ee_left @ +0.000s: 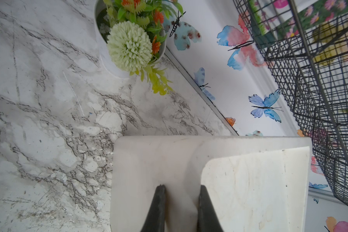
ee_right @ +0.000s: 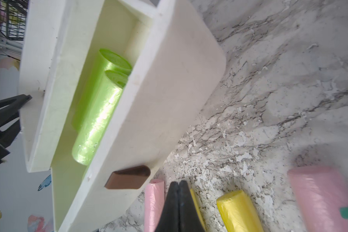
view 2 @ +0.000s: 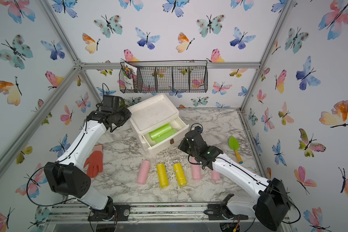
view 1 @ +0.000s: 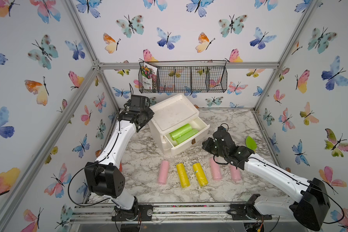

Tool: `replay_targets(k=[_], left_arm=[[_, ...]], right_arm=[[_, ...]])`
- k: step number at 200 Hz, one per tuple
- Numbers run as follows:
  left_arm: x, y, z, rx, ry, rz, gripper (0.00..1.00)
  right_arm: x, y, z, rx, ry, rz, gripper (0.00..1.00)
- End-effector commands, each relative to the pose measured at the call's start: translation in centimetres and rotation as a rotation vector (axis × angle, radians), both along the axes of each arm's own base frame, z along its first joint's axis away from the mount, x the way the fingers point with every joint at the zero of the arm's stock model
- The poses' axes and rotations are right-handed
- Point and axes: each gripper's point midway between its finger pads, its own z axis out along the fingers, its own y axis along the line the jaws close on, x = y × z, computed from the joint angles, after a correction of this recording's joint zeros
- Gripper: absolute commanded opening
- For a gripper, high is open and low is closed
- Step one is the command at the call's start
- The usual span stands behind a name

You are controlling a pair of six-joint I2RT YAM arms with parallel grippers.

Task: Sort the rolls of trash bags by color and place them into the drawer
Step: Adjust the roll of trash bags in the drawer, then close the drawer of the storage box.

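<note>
**Greens Are In; Pinks and Yellows Wait at the Drawer's Door**

The right gripper (ee_right: 178, 183) hangs empty, its fingers pressed flat together, just off the brown handle (ee_right: 128, 177) at four o'clock of the white box (view 1: 173, 112). The drawer (view 1: 181, 148) stands pulled out. Two green rolls (view 1: 182, 131) lie side by side in it, along its length; a third, if there, cannot be made out.

Five rolls lie in a row on the marble table (view 1: 141, 144) at six o'clock of the box. Reading from seven o'clock round to five, they are a pink roll (view 1: 163, 172), two yellow rolls (view 1: 182, 175) (view 1: 200, 174) and two more pink rolls (view 1: 215, 169) (view 1: 235, 173).

The next pick likely goes best with the fingers opened wide. They should come down across the middle of a roll, square to its length, so the smooth plastic cannot squirt out. Each roll is best laid parallel to the greens, with like colours kept together.

The right arm reaches in from five o'clock, forearm stretched low and wrist tipped down toward the table. The left arm rises from seven o'clock, elbow high. The left gripper (ee_left: 181, 187) meets the box at its nine o'clock side, fingers a narrow gap apart. Its tips rest against the wall, apparently bracing it and clasping nothing.
</note>
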Motion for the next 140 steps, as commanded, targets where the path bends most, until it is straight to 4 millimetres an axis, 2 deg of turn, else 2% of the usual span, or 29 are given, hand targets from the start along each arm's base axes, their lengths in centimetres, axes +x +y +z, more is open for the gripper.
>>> replay_targets(k=[1,45,85,114,140], left_arm=[[0.1,-2.1,-1.4,-0.145,0.056,-0.005,0.0],[-0.1,-2.2,-1.5,-0.147,0.062,-0.01,0.0],[-0.1,-2.1,-0.9,-0.148,0.049,-0.011,0.0],[0.0,-2.4,-1.1,-0.156,0.054,-0.017,0.0],[-0.1,-2.5,-1.2,-0.158,0.059,-0.022,0.0]], right_arm=[[1.0,0.3,-0.6,-0.028,-0.009,0.004,0.04],[2.9,3.1,-0.6,-0.012,0.004,0.057,0.05],[4.5,5.3,1.4,0.057,-0.035,0.083,0.05],[5.2,7.1,1.7,0.087,-0.023,0.12,0.05],[5.6,8.7,2.7,0.134,-0.019,0.158,0.05]])
